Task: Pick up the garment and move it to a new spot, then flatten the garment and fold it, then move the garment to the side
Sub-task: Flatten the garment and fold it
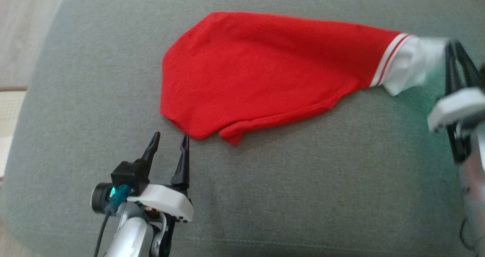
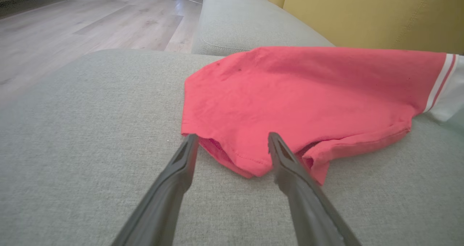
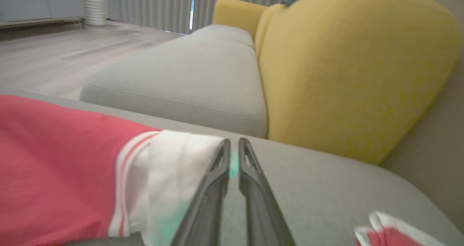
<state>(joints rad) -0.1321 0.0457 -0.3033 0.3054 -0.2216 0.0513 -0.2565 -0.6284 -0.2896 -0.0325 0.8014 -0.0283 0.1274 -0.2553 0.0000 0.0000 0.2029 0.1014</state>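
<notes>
Right now the red garment (image 1: 261, 71) is lying spread out on the grey cushion (image 1: 303, 192), with its white end (image 1: 413, 63) pointing toward the robot's right side. It is looking mostly flat. One hem near the front is curling under, and a few soft bumps are showing.

The left gripper (image 1: 170, 135) is sitting on the cushion just beside the near corner of the garment. Its two fingers are standing wide apart and are holding nothing. In the left wrist view the corner is lying right between the fingertips.

The right gripper (image 3: 234, 141) is moving fast at the white end. Its fingers are almost together, with only a thin slit between them. The white cloth is lying against the side of one finger, and a bit of it is showing inside the slit.

I am guessing the robot is doing the flattening step, and folding is coming after it. Next, the left gripper is probably needing to slide forward a little and pinch the near corner, catching the curled hem without bunching it.
</notes>
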